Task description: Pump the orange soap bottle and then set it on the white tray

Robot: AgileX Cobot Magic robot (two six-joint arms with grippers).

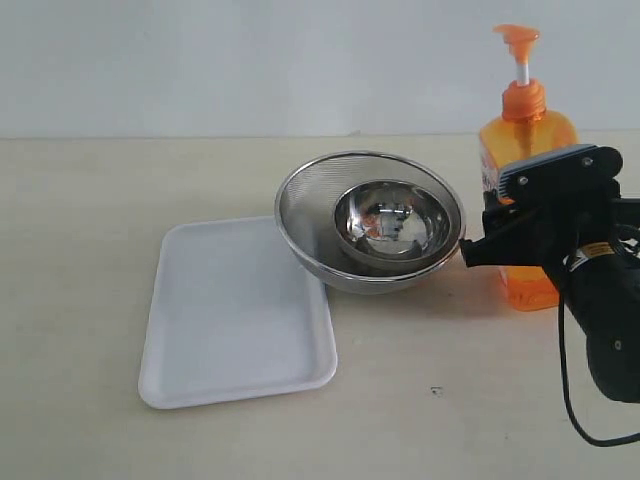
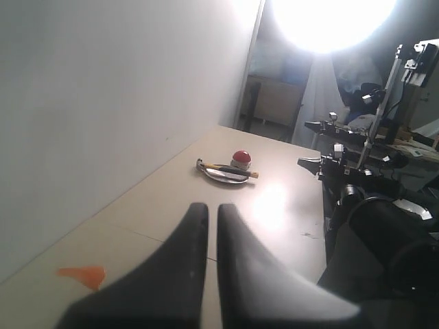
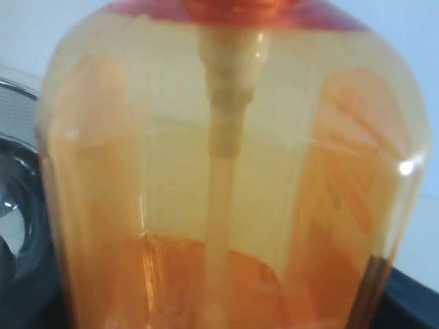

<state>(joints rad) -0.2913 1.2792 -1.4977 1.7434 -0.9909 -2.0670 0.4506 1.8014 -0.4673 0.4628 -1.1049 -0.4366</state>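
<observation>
Beige bench (image 1: pixel 100 180) under a white wall carries nested steel bowls (image 1: pixel 305 215). The orange soap bottle (image 1: pixel 530 130) stands upright just beside the bowls, and the white tray (image 1: pixel 235 310) lies just beside them on the other side. My right gripper (image 1: pixel 505 225) stands wide around the bottle's body; whether it presses, I cannot tell. My left gripper (image 2: pixel 206 233) is closed and empty. I judge the bottle part-full, slick and slightly flexible, so I should hold it low on the flat sides.

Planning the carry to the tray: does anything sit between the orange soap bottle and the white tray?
Yes. Two nested steel bowls stand between the orange soap bottle and the white tray; the bottle would likely have to go over or around them.
</observation>
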